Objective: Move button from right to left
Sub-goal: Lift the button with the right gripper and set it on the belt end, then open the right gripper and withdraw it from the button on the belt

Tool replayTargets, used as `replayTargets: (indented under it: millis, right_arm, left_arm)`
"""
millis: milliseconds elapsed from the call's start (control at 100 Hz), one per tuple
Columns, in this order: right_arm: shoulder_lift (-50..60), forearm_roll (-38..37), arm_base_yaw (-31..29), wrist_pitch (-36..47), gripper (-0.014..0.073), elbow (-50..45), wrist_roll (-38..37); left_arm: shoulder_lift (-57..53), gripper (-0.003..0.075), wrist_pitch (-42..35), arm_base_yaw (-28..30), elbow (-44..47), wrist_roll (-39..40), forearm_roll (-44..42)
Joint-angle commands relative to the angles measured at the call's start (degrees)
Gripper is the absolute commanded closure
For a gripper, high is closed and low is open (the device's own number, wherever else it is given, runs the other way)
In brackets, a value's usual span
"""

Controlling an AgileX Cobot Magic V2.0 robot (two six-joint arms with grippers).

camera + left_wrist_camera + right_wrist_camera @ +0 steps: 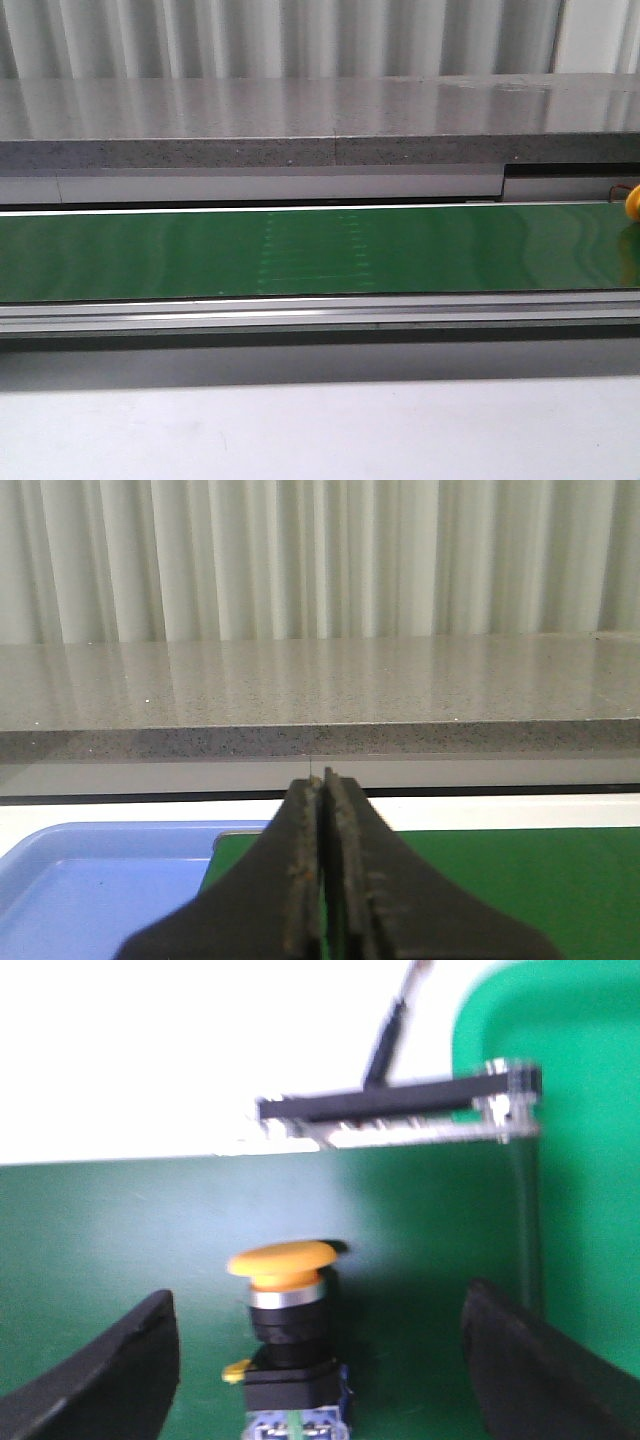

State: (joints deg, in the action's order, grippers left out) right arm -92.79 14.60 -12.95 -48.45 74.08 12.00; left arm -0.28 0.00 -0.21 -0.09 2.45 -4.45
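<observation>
The button (290, 1345) lies on the green belt (120, 1230) in the right wrist view: orange rounded cap, silver ring, black collar, blue block at its base. My right gripper (320, 1305) is open, with one dark finger (110, 1370) on each side of the button and clear of it. In the front view only the orange cap of the button (633, 200) shows, at the belt's far right edge; neither arm appears there. My left gripper (322, 780) is shut with nothing between its fingers, above the belt's left end.
The green belt (300, 250) runs across the front view under a grey stone ledge (300, 120). A blue tray (100, 880) sits at the belt's left end. A black and clear bracket (400, 1110) and a green bin (580, 1080) stand beyond the button.
</observation>
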Motion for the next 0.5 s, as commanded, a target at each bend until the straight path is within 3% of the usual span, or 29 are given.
replayTargets:
  millis: [0, 210, 490]
  right_arm:
    - [6.54, 1.44, 1.15, 3.58, 0.0011, 1.71, 1.16]
    - [17.61, 1.38, 3.61, 10.52, 0.0011, -1.76, 3.84]
    - [34.31, 1.22, 4.76, 20.31, 0.0011, -15.65, 6.72]
  left_arm:
    - [-1.98, 0.074, -4.94, 0.06, 1.44, 0.46, 0.04]
    - [-1.98, 0.074, -4.94, 0.06, 1.44, 0.46, 0.04]
    - [-1.98, 0.074, -4.94, 0.06, 1.44, 0.46, 0.04]
